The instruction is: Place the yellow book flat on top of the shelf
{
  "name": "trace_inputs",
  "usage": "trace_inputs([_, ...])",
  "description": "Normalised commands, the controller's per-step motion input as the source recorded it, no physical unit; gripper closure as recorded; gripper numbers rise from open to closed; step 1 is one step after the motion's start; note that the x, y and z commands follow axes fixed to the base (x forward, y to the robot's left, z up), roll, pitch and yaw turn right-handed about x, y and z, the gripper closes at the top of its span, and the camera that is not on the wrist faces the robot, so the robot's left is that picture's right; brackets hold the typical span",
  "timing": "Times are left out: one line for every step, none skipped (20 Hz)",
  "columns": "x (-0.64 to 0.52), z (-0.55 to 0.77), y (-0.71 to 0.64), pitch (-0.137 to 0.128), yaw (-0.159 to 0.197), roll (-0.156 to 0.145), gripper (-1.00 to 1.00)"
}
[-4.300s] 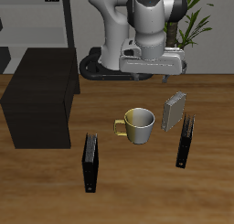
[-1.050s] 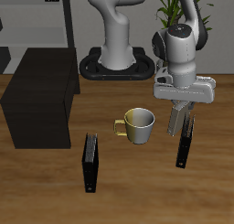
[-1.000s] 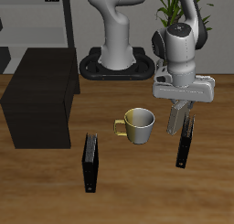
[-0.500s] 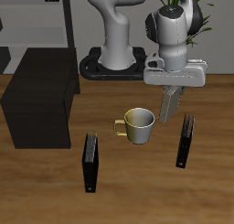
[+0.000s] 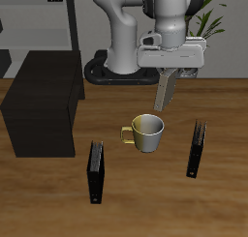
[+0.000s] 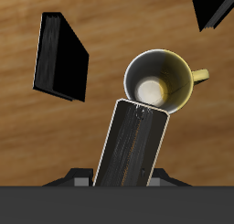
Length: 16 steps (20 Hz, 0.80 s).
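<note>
My gripper (image 5: 170, 72) is shut on the yellow book (image 5: 165, 89) and holds it in the air, tilted, above and just behind the yellow mug (image 5: 146, 133). In the wrist view the book (image 6: 134, 145) hangs from my gripper with its lower end over the mug's rim (image 6: 161, 81). The shelf (image 5: 41, 103) is a large black box with a flat bare top at the far side of the table from the book. My fingers are hidden behind the book in the exterior view.
Two thin black books stand upright on the table, one (image 5: 96, 172) near the front edge, the other (image 5: 197, 149) beside the mug; both also show in the wrist view (image 6: 60, 56). A grey open-frame rack (image 5: 39, 23) stands behind the shelf. A plant (image 5: 208, 23) stands at the back.
My gripper closed on the yellow book beside the mug, lifted it off the table and carried it up and toward the shelf's side, over the mug.
</note>
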Motion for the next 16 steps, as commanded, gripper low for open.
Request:
trace_inputs([-0.08,0.63,-0.42,-0.112,0.082,-0.120,1.00])
trace_inputs([-0.04,0.56,-0.40,-0.073,0.098,-0.060,1.00])
trace_inputs([-0.07,0.51,-0.41,-0.057,0.057,-0.102,1.00])
trace_inputs([-0.09,0.37,-0.26,-0.079,0.088,-0.079,1.00])
trace_inputs([-0.06,-0.01,-0.01,0.000,0.000,0.000,1.00])
trace_inputs([-0.02,1.02,-0.82,-0.165,0.276,-0.156,1.00])
trace_inputs([-0.07,-0.01,-0.03,0.000,0.000,0.000,1.00])
trace_inputs([0.04,0.46,-0.47,-0.041,0.043,-0.115,1.00])
trace_inputs([0.00,0.43,-0.44,-0.070,0.120,-0.089,1.00])
trace_inputs([0.15,0.83,-0.86,-0.125,0.135,-0.232,1.00])
trace_inputs([0.02,0.49,-0.51,-0.090,0.097,-0.116,1.00])
trace_inputs([-0.15,-0.02,-0.06,0.000,0.000,0.000,1.00])
trace_inputs([0.24,0.97,-1.02,-0.126,0.129,-0.270,1.00])
trace_inputs([0.00,0.00,0.00,0.000,0.000,0.000,1.00])
trace_inputs([-0.10,0.49,-0.62,-0.127,0.116,-0.149,1.00])
trace_inputs([0.08,0.41,-0.57,-0.059,0.087,-0.125,1.00])
